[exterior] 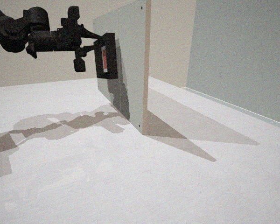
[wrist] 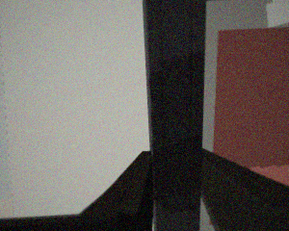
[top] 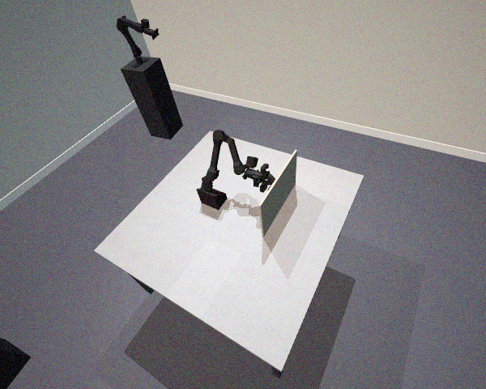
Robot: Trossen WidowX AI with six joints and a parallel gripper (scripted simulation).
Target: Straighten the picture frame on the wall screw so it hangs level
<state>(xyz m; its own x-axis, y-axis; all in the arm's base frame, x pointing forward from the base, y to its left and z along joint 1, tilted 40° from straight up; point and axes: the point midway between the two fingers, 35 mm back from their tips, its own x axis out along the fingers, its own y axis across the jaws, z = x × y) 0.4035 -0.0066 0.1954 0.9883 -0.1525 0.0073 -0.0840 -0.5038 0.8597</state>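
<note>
The black picture frame [exterior: 113, 58] [wrist: 176, 87] hangs in front of the upright grey panel [exterior: 134, 60] [wrist: 77, 96]. Its opening shows a pale mat and a red picture [exterior: 105, 59] [wrist: 260, 96]. My gripper [exterior: 99, 41] [wrist: 171, 158] [top: 272, 181] is shut on one side bar of the frame, a finger on each side of it. In the wrist view this bar runs nearly upright, leaning slightly. The wall screw and the notched strip are hidden. Whether the whole frame is level I cannot tell from these views.
The panel stands on a white table [top: 185, 251] [exterior: 135, 180]; its thin edge [exterior: 146, 67] faces the exterior view. Small dark dots mark the panel's corners. A second arm [top: 130, 40] stands on a black pedestal [top: 153, 100] away from the table.
</note>
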